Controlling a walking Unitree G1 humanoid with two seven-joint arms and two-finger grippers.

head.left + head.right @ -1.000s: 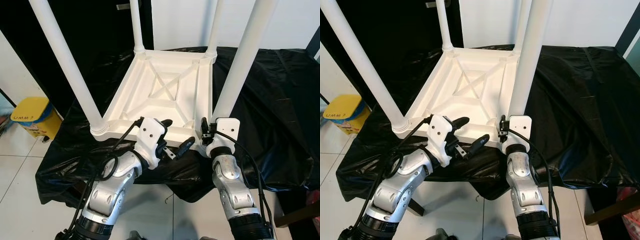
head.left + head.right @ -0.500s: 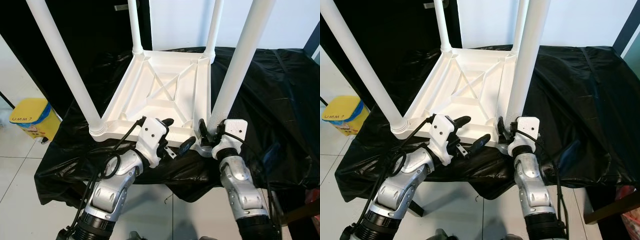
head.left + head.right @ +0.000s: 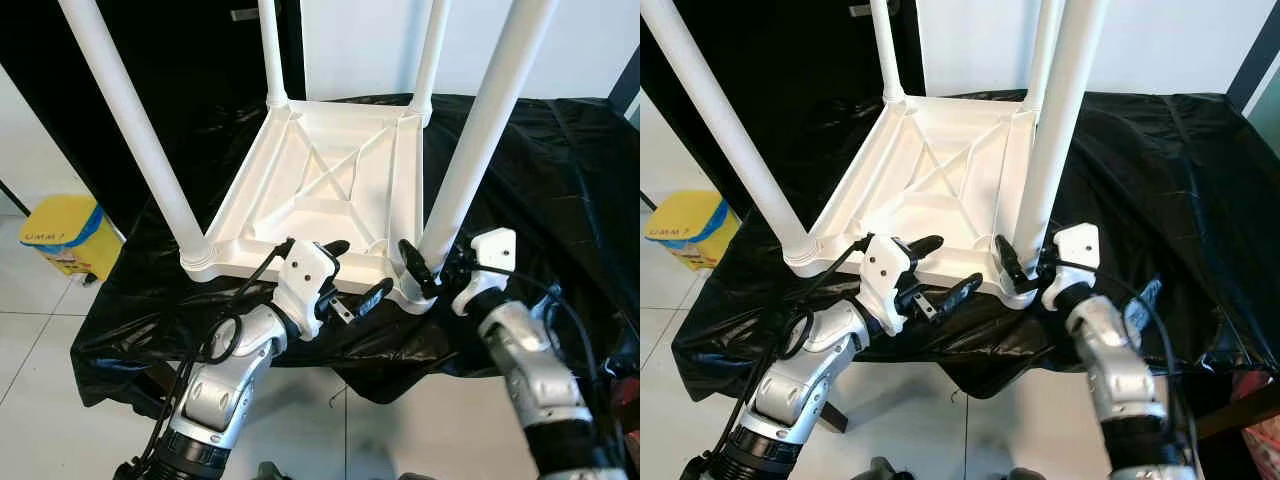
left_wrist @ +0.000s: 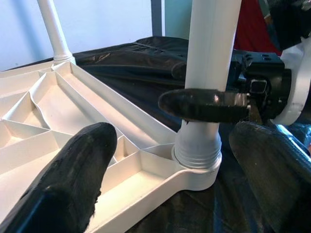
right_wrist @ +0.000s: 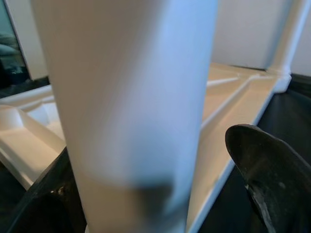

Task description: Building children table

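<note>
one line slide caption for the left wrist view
Right gripper around a white leg of the upturned table.

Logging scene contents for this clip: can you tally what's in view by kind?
White table legs: 4
White upturned tabletop: 1
Black cloth: 1
Yellow bin: 1
Grippers, left gripper and right gripper: 2
Total: 9

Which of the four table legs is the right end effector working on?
The near right leg, at the tabletop corner closest to the robot. The right end effector straddles its base; the other three legs stand untouched.
</note>
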